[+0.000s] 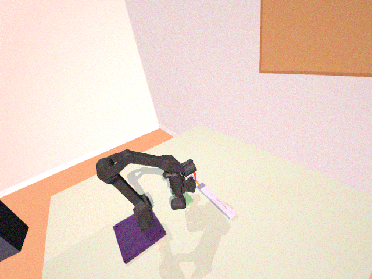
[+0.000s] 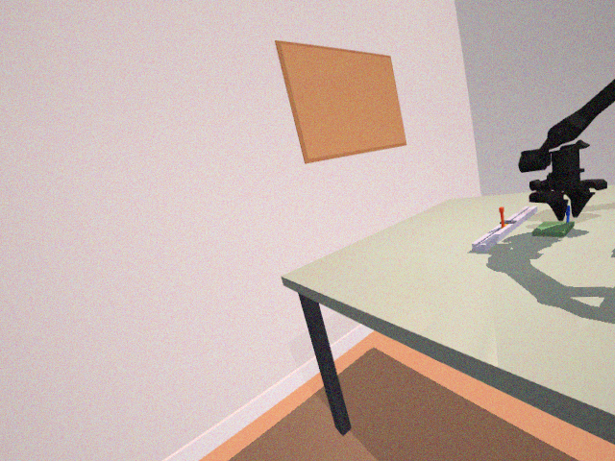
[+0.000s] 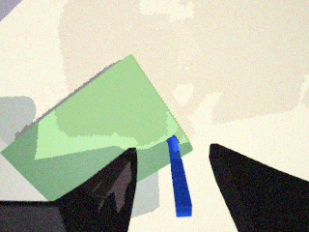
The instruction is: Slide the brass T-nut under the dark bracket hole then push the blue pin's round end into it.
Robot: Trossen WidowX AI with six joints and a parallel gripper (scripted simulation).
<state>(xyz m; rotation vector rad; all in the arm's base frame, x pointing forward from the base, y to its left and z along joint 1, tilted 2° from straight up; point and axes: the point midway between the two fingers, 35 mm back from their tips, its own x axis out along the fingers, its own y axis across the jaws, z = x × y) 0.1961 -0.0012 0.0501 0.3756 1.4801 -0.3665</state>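
Step in hand looks like the pin pick. Gripper (image 1: 183, 198) (image 2: 569, 218) (image 3: 173, 153) is over the tray (image 1: 188, 198) (image 2: 550, 229) (image 3: 103, 103), fingers part-way closed, a gap on each side of the pin (image 2: 567, 214) (image 3: 180, 179) in the wrist view, so nothing is grasped. Pin stands up from the tray near one edge, roughly midway between the fingertips in that picture. Top view doesn't show the pin; the arm seems to hide it. Over at the rail (image 1: 217, 201) (image 2: 504, 230), the handle (image 1: 195, 176) (image 2: 502, 216) sticks up beside the bracket (image 1: 201, 185) (image 2: 507, 221), with no finger on it. I'd read that as the nut being in the slot and slid along already (nut itself is too small to make out, so whether it lies flat or sits right under the hole, I can't tell). Next move: finish closing on the pin, ideally so both pads meet it together; one-sided contact could tip it or twist it in the grip. Then lift straight up until the lower end clears the tray, keep it vertical, carry it to the bracket and line up over the hole before pushing. Watch the handle on approach: it's close to the bracket, and a knock there could shift the nut off the hole.
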